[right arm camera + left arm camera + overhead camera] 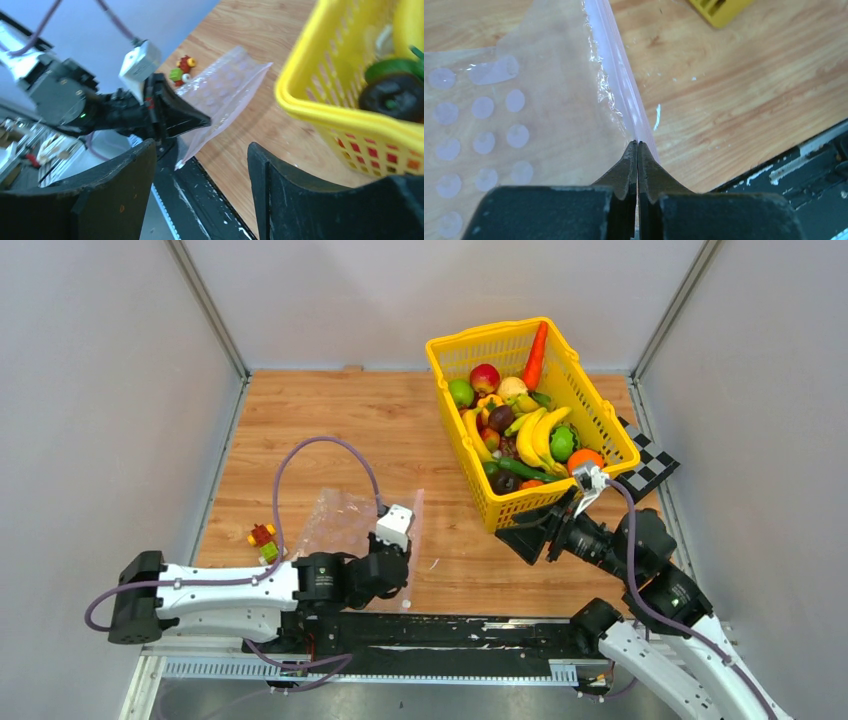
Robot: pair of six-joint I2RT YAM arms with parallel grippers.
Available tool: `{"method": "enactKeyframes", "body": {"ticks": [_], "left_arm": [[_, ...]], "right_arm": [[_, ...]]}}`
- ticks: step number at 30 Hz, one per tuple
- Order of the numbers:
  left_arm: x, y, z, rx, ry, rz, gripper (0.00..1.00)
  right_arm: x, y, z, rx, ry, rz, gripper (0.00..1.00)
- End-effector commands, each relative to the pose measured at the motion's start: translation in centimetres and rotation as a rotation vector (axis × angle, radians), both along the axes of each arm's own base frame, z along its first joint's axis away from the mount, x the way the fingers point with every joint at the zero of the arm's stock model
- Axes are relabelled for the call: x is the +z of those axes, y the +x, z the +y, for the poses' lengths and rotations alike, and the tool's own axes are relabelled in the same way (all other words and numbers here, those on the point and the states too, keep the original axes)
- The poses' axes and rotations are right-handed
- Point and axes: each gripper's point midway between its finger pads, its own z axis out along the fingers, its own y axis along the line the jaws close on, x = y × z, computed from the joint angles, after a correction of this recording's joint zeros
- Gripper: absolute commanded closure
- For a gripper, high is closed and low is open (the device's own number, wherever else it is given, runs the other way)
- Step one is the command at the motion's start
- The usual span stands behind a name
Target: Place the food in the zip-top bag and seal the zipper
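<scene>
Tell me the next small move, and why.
Probably lift the pinched edge of the bag slightly higher: the left jaws are shut on the zipper, that edge is already well off the table, and the right jaws stand open and empty by the basket of food.

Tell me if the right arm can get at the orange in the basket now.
Probably yes: the orange sits uncovered on top in the basket, beside the open right hand, which must turn toward it.
</scene>
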Motion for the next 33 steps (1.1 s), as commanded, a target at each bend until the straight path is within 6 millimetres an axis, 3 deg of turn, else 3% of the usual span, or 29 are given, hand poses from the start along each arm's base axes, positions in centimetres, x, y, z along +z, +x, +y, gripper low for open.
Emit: {"method": "enactKeyframes", "body": {"ticks": [1,9,19,25,33], "left_arm": [[2.4,1.9,1.0,0.053,-0.064,-0.061,1.00],[4.5,3.4,2.5,0.102,-0.144,-0.081,1.00],[6.4,3.9,3.2,0.106,-0.220,-0.094,1.00],[7.0,4.7,5.3,0.155,-0.284,-0.100,1.00],[7.4,4.5,5.9,0.157,-0.335,-0.102,1.00]], "right_arm": [[5.9,-1.8,2.3,0.210,0.044,-0.164,0.34],[4.9,0.0,5.2,0.286,-0.034,-0.084,0.37],[1.1,1.4,10.8,0.300,-0.187,-0.009,0.38],[-2.3,4.5,12.9,0.185,-0.304,0.082,0.49],[-4.3,5.4,15.9,0.195,-0.239,0.162,0.50]]}}
